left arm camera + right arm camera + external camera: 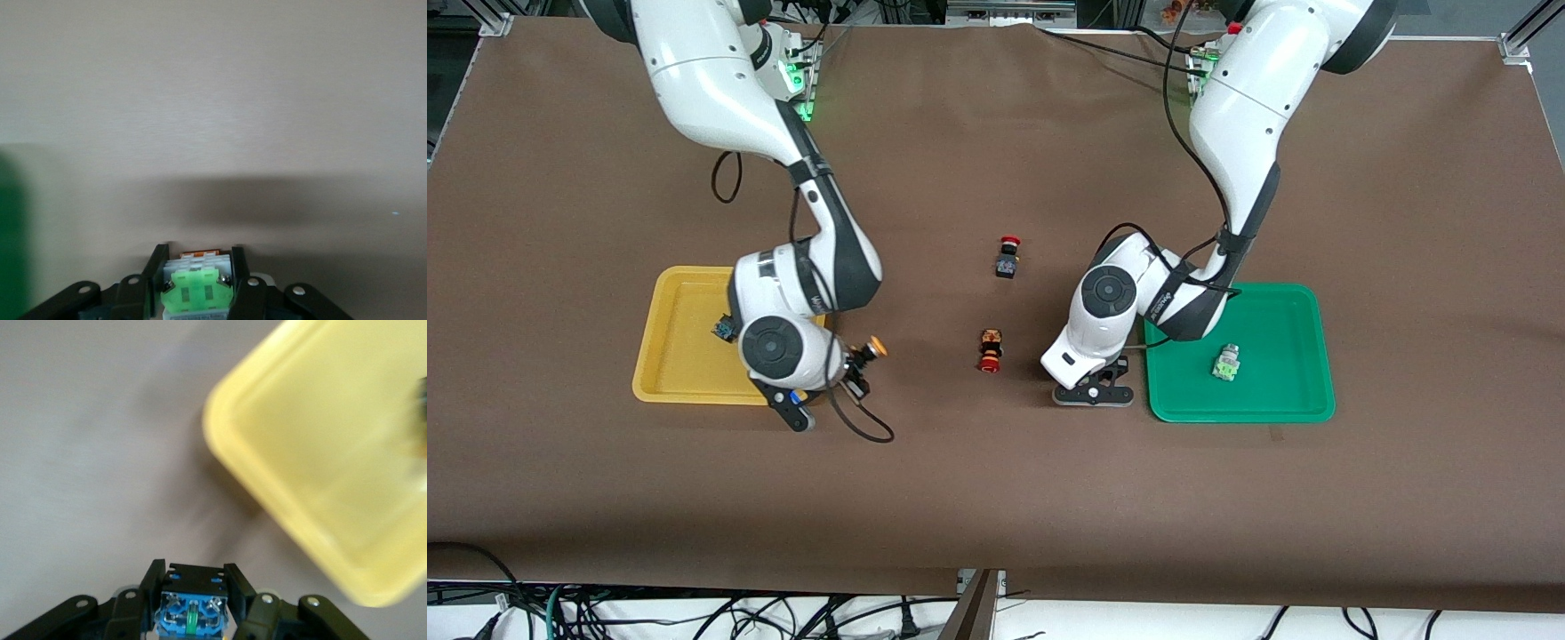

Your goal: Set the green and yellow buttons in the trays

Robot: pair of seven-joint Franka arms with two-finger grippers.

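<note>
My right gripper [860, 363] is shut on a dark blue-black button with an orange-yellow cap [874, 348] and holds it well above the table, beside the yellow tray [669, 356]. The right wrist view shows that button [192, 605] between the fingers [151, 581] and the yellow tray [313, 500]. A second dark button [724, 329] lies in the yellow tray. My left gripper [1096, 386] is low over the table beside the green tray [1280, 400] and is shut on a whitish-green button [197, 292]. Another green button [1226, 363] lies in the green tray.
A black button with a red cap [1008, 256] stands mid-table. An orange-and-black button with a red cap [990, 349] lies nearer the front camera, between the two grippers. A black cable [863, 427] hangs in a loop from my right arm by the gripper.
</note>
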